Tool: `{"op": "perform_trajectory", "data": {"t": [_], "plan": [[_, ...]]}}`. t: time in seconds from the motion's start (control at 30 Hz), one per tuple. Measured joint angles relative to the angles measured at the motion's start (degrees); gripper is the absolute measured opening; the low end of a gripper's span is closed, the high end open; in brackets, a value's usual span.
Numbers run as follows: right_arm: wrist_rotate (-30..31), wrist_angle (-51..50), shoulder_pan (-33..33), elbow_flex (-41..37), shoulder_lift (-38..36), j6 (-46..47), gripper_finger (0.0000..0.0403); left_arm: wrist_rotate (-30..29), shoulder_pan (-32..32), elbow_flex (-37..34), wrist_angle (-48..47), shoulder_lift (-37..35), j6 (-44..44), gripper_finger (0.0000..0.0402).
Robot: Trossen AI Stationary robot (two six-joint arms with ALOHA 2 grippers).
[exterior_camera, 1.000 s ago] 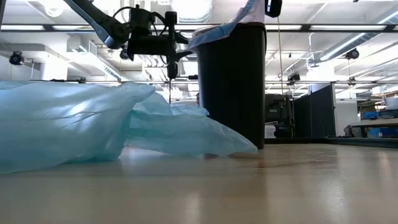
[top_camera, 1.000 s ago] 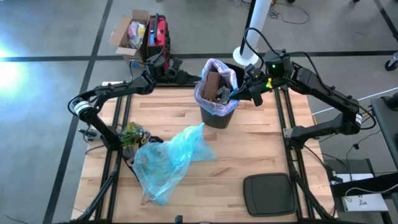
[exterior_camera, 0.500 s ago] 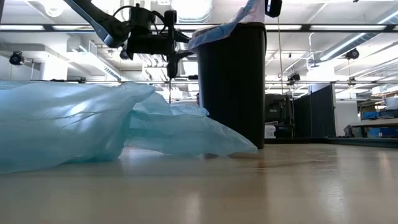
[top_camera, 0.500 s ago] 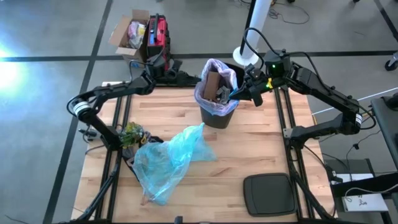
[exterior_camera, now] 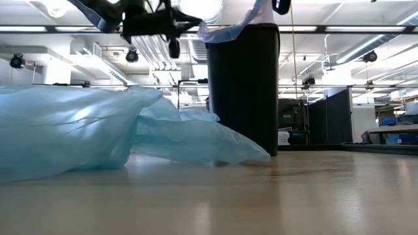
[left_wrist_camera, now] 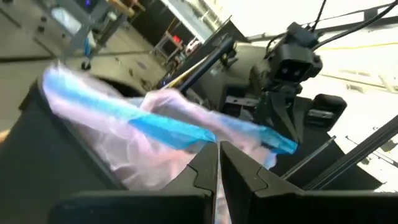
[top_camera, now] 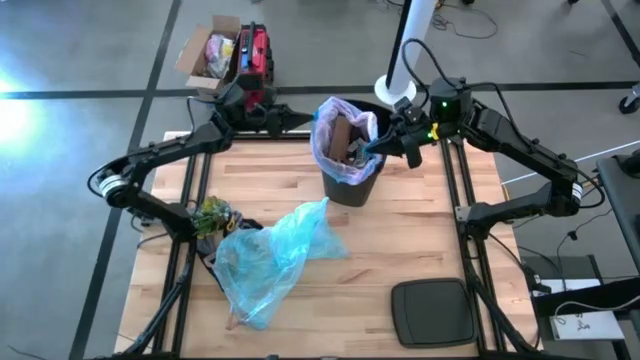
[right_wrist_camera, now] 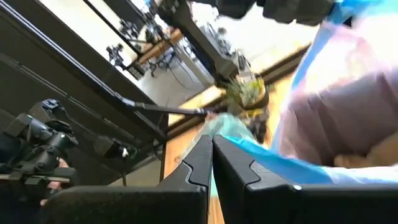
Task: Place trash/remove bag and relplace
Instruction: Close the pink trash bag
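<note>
From above, the black bin (top_camera: 352,178) stands near the far edge of the bench (top_camera: 400,240), and only the top of its wall is covered by the bag (top_camera: 335,160), the pink-lavender liner folded over its rim. The trash (top_camera: 345,140) inside shows only as a brown piece and some dark scraps; how many pieces there are cannot be counted. In the low view the liner's top is cut off by the frame.

There is one bin, one liner, one light blue plastic bag (top_camera: 268,255) lying on the bench, one black lid (top_camera: 432,310) near the front corner, and two arms.

The left gripper (top_camera: 305,118) is closed tight on the liner's rim at the bin's left side. A second ago it hung lower, slightly parted. The right gripper (top_camera: 378,148) stays pinched on the blue drawstring edge at the bin's right side.
</note>
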Motion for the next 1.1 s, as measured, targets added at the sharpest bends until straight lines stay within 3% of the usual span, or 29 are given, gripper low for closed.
{"op": "perform_trajectory", "data": {"t": [0.23,0.53,0.7,0.83,0.97,1.1], "plan": [[0.32,6.19,0.00,0.00,-0.09,-0.95,0.0000,-4.56,-0.01,0.00,0.64,-4.06,-0.02,0.0001],[4.69,5.97,-0.02,0.00,-0.44,-2.34,0.0000,-7.19,-0.03,0.00,5.00,-5.85,-1.56,0.0000],[12.70,-0.52,-0.02,2.04,-3.97,-3.08,0.0004,-7.18,-0.03,0.00,5.06,-5.83,-1.75,0.0000],[17.53,-14.14,-0.02,5.94,-7.93,-2.04,0.0042,-7.17,-0.03,0.00,4.92,-5.77,-1.74,0.0000],[20.46,-28.43,0.10,7.05,-12.02,4.06,0.0111,-7.17,-0.03,0.00,4.57,-5.66,-0.64,0.0000],[20.97,-32.41,0.11,5.36,-15.21,10.61,0.0180,-7.24,-0.03,0.00,4.63,-5.65,-0.06,0.0000]]}}
